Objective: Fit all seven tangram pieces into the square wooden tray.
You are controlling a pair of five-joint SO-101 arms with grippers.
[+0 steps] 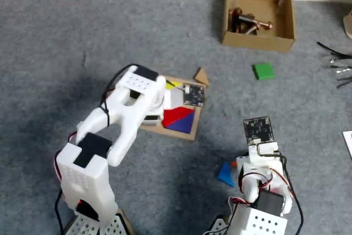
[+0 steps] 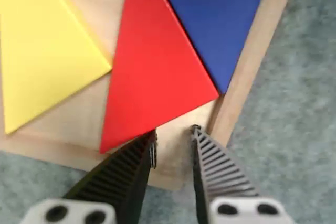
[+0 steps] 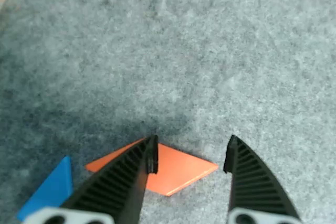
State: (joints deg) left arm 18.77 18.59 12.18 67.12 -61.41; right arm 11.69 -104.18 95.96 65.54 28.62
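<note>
The square wooden tray (image 1: 197,119) lies mid-table with a yellow triangle (image 2: 47,40), a red triangle (image 2: 152,72) and a blue triangle (image 2: 215,19) lying flat inside it. My left gripper (image 2: 173,137) hangs over the tray's corner by the red triangle's edge, narrowly open and holding nothing. My right gripper (image 3: 190,153) is open above an orange parallelogram (image 3: 173,169) on the grey felt, with a small blue triangle (image 3: 50,190) beside it. A green square (image 1: 263,71) and a wood-coloured triangle (image 1: 202,75) lie loose beyond the tray.
A cardboard box (image 1: 257,15) with copper-coloured metal parts stands at the back right. Loose wires (image 1: 338,61) lie at the right edge. The left arm (image 1: 137,89) covers part of the tray in the high view.
</note>
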